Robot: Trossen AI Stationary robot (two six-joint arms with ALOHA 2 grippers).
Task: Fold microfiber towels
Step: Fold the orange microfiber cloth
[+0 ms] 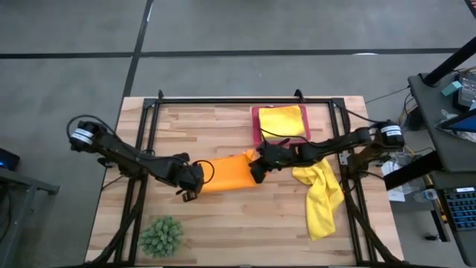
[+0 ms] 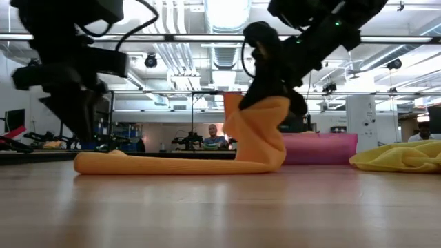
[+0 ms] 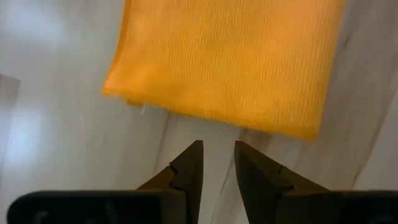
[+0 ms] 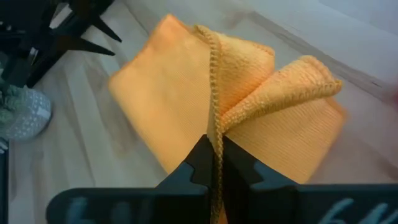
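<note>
An orange towel [image 1: 227, 175] lies at the table's middle. Its right end [image 2: 258, 127] is raised, and the rest [image 2: 158, 164] lies flat on the wood. My right gripper [image 4: 216, 152] is shut on that raised end. My left gripper [image 3: 217, 155] hovers just off the towel's left end [image 3: 230, 62], fingers a little apart with nothing between them. One yellow towel [image 1: 282, 120] lies on a pink tray [image 1: 255, 125] at the far side. Another yellow towel [image 1: 321, 199] lies crumpled at the right. My right gripper pinches the orange towel's stitched hem [image 4: 216, 124] at its right end between the two fingers. One layer or several, I cannot tell. The fingers come slanting down from the table's right. The pinched end stands up in loose folds; the rest lies on the table.
A spiky green plant ball [image 1: 161, 237] sits near the front left corner. A black frame [image 1: 238, 98] runs around the work area. Bare wood shows in front of the orange towel and at the far left.
</note>
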